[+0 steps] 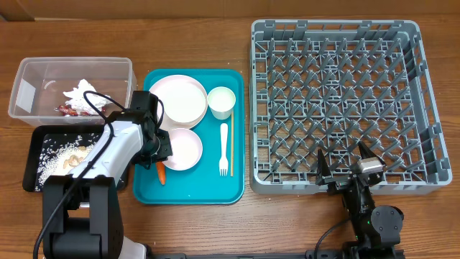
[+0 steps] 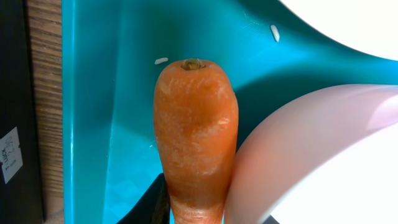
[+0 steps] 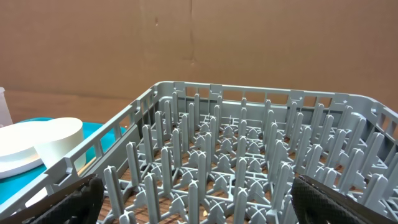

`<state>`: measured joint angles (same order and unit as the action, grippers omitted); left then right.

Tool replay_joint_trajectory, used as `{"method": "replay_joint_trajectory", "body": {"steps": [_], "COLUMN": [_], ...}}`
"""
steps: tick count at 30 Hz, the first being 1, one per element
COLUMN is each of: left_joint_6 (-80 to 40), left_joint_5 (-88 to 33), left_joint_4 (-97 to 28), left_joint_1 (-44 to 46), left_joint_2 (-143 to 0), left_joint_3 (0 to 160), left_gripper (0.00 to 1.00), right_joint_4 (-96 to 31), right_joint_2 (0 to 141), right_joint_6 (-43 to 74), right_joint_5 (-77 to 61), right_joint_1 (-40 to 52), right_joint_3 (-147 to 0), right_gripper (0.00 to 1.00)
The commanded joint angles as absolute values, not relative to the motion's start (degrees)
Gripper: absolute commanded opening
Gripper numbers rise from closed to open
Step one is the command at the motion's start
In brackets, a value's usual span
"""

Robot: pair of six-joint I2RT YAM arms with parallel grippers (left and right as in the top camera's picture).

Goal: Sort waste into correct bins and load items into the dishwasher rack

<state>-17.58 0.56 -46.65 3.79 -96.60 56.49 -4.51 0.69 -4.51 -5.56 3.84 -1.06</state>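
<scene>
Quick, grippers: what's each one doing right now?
Left gripper: closed on the small orange carrot.
Right gripper: open, holding nothing.

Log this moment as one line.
left fingers: shut on carrot, beside pink plate on teal tray | right fingers: open, at rack front edge

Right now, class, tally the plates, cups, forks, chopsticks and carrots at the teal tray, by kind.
plates: 3, the two stacked white plates and the pink plate
cup: 1
fork: 1
chopstick: 1
carrot: 1
total: 7
</scene>
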Motion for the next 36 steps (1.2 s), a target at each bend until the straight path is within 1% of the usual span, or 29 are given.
{"method": "replay_joint_trajectory", "body": {"steps": [1, 4, 7, 8, 11, 13, 16, 28, 32, 35, 36], "left_joint_6": [-16.7, -16.6, -15.7, -14.7, -14.1, -14.1, -14.1, -13.6, -16.6, -18.3, -18.2], "left_joint_5": [-0.9, -3.0, -3.6, -4.5, -4.7, -4.7, -4.5, -4.5, 0.7, 1.3, -0.3], "left_joint_4": [-46.4, -46.4, -46.4, -46.5, -47.1, -47.6, -48.5, -62.9, -66.1, -65.7, -65.1], "left_joint_1": [3.9, 3.9, 3.9, 3.9, 3.9, 3.8, 3.7, 1.1, 0.3, -1.4, -2.0], "left_joint_2": [-95.5, -95.5, -95.5, -95.5, -95.5, -95.5, -95.5, -95.1, -93.5, -93.2, -93.2], "left_joint_3": [55.9, 55.9, 55.9, 55.9, 55.9, 56.1, 56.9, 71.7, 72.7, 72.7, 72.7], "left_gripper": [0.15, 0.27, 0.38, 0.48, 0.65, 0.78, 0.88, 0.85, 0.82, 0.68, 0.60], "right_joint_4": [-4.3, -4.3, -4.3, -4.3, -4.3, -4.3, -4.3, -4.3, -4.3, -4.3, -4.3], "right_joint_2": [0.3, 0.3, 0.3, 0.3, 0.3, 0.3, 0.3, 0.3, 0.3, 0.3, 0.3], "right_joint_6": [-4.4, -4.3, -4.4, -4.4, -4.4, -4.4, -4.3, -4.4, -4.4, -4.4, -4.4], "right_joint_5": [-5.7, -5.7, -5.7, -5.7, -5.7, -5.7, -5.7, -5.7, -5.7, -5.7, -5.7], "right_joint_1": [4.1, 4.1, 4.1, 4.1, 4.1, 4.1, 4.1, 4.1, 4.1, 4.1, 4.1], "right_joint_3": [-0.5, -0.5, -0.5, -0.5, -0.5, -0.5, -0.5, -0.5, -0.5, -0.5, -0.5], "right_gripper": [1.00, 1.00, 1.00, 1.00, 1.00, 1.00, 1.00, 1.00, 1.00, 1.00, 1.00]}}
